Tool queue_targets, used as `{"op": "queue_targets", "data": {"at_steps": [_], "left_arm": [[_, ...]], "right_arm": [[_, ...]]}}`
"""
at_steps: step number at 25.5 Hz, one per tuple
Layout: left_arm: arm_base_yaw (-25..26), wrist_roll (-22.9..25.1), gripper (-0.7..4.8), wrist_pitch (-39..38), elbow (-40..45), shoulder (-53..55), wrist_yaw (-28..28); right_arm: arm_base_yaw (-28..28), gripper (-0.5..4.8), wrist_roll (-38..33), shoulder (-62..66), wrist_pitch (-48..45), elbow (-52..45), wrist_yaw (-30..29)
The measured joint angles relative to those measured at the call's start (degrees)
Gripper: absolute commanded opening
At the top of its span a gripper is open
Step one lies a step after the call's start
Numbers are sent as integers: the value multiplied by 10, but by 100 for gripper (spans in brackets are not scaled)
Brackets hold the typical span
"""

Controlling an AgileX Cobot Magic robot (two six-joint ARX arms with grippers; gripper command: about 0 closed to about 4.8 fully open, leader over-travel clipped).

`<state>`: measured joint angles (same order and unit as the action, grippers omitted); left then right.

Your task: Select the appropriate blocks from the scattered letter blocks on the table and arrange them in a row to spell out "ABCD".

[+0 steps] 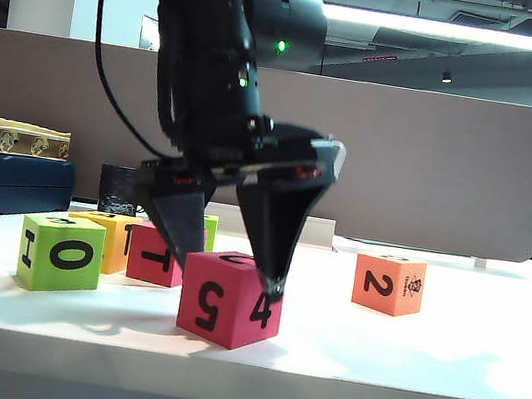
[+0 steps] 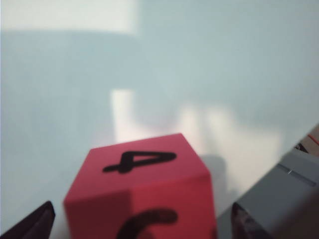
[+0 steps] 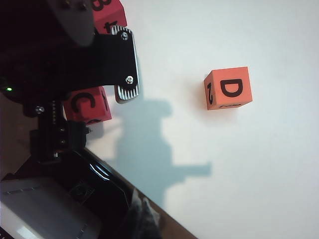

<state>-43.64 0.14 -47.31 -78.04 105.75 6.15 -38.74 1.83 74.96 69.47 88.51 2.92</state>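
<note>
1. Nearest the exterior camera, the red cube [image 1: 230, 300] stands near the front edge of the white table [image 1: 443, 359], at about 6 o'clock on the tabletop. Its visible faces bear "5" and "4"; the top face carries a curved mark, partly covered. In the right wrist view a red cube [image 3: 85, 105] showing "C" on top sits under the arm; it appears to be this same block.
2. The left gripper [image 1: 229, 239] is spread wide, one dark finger on each side of this cube, with no visible pinch. In the left wrist view the cube [image 2: 142, 191] fills the lower frame; only the fingertips [image 2: 35, 221] show, cut off at the corners.
3. At 9 o'clock from that cube stands the red T cube [image 1: 154, 255], its right side hidden by a finger. Behind it sits the yellow-orange cube [image 1: 110, 241], mostly covered, letter not readable. A lime cube [image 1: 209, 231] shows only as a sliver behind the gripper.
4. The lime green cube marked 0 [image 1: 61, 253] stands at the far 9 o'clock end of the group.
5. The orange 2 cube [image 1: 388, 284] stands apart at 2 o'clock from the red 5/4 cube; the right wrist view shows "D" on its top [image 3: 228, 88].
6. The right gripper shows only as blurred fingertips at the bottom of the right wrist view; its jaws are closed.
7. A grey divider panel [image 1: 433, 165] runs behind the table.
</note>
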Motion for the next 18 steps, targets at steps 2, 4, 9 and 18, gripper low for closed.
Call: {"op": "queue_targets", "data": {"at_steps": [2, 4, 9, 18], "left_arm": [[0, -1, 375, 1, 0, 9, -2], [0, -2, 305, 9, 0, 16, -7], [0, -4, 236, 35, 0, 17, -8], [0, -42, 236, 133, 0, 16, -96]], "right_arm": [[0, -2, 0, 0, 0, 0, 0], [0, -2, 0, 0, 0, 0, 0], [0, -1, 0, 0, 0, 0, 0], [0, -2, 0, 0, 0, 0, 0]]}}
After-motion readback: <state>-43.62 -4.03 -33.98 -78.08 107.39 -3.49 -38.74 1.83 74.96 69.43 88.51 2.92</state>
